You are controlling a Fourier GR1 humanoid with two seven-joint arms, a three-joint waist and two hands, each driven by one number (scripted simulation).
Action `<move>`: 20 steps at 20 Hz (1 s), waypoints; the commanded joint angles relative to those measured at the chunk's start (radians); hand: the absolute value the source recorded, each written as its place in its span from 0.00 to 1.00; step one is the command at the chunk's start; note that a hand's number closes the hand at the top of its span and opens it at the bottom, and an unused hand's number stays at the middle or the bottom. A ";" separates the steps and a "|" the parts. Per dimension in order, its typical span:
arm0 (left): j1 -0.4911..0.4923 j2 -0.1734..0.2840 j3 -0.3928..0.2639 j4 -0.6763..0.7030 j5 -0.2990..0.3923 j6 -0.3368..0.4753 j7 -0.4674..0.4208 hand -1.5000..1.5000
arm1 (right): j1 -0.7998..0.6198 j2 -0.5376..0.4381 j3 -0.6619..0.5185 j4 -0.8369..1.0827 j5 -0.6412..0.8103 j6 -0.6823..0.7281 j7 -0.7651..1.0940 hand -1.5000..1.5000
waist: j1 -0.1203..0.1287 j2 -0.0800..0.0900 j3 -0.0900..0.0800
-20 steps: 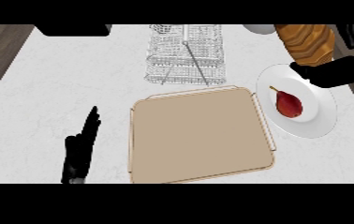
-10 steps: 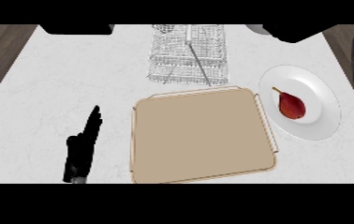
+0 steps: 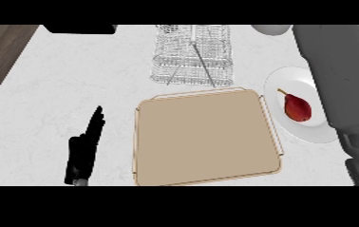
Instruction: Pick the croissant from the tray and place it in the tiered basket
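The tan tray (image 3: 207, 136) lies in the middle of the counter with nothing on it. Behind it stands the wire tiered basket (image 3: 191, 55), and I see nothing inside it. No croissant shows anywhere in the view. My right forearm (image 3: 328, 79) runs grey along the right edge and leaves the view at the top, so the right hand is hidden. My left hand (image 3: 84, 147) rests open at the lower left, fingers straight and pointing away, well apart from the tray.
A white plate (image 3: 280, 86) with a red pear (image 3: 297, 107) sits right of the tray, partly covered by the right forearm. A pale round object (image 3: 272, 29) and a dark block (image 3: 80, 28) stand at the counter's far edge.
The right hand, which held the croissant at the upper right, left the view. The right forearm now fills the right edge and covers part of the plate. The left hand stayed still.
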 commanded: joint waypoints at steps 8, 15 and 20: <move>0.023 0.002 0.022 0.021 0.013 -0.031 -0.041 0.50 | -0.074 0.124 0.036 0.378 0.146 -0.199 -0.151 1.00 | 0.004 0.003 0.000; -0.004 -0.025 -0.001 -0.013 -0.008 -0.013 0.022 0.50 | -0.144 0.177 -0.072 0.556 0.081 -0.260 -0.200 1.00 | 0.004 0.003 0.000; -0.032 -0.027 0.010 0.046 -0.022 -0.003 -0.015 0.50 | -0.147 0.228 -0.201 0.615 -0.059 -0.248 -0.218 0.00 | 0.010 0.009 0.000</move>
